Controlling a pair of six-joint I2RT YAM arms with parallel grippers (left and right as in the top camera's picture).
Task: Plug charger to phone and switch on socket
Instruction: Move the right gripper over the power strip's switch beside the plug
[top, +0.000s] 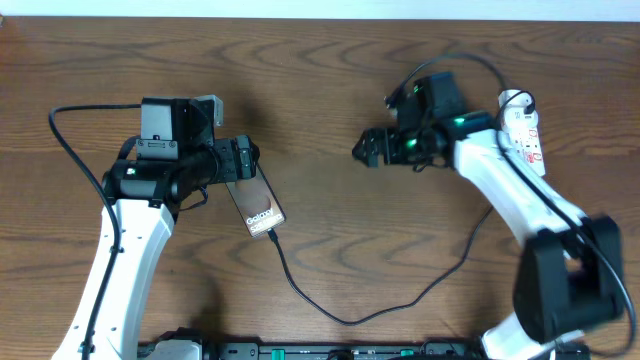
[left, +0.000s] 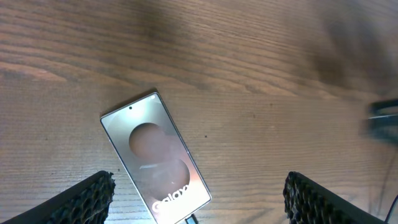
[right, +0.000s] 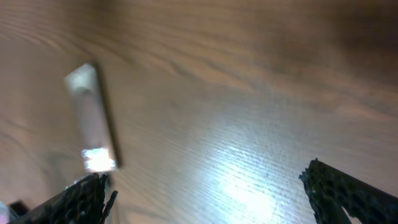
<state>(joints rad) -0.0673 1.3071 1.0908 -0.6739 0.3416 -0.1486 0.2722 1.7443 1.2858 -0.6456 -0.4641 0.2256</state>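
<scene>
The phone lies flat on the wooden table, showing white "Galaxy" text; it also appears in the left wrist view and blurred in the right wrist view. The charger, a thin black cable, loops from the phone's near end toward the right. Its plug tip sits against the phone's lower edge. My left gripper hovers open over the phone's far end, holding nothing. Farther right, my right gripper is open and empty above bare wood. The white socket with red markings lies beside the right arm.
Thicker black robot cables run along both arms. The arm bases stand at the near edge. Bare wood separates the two grippers.
</scene>
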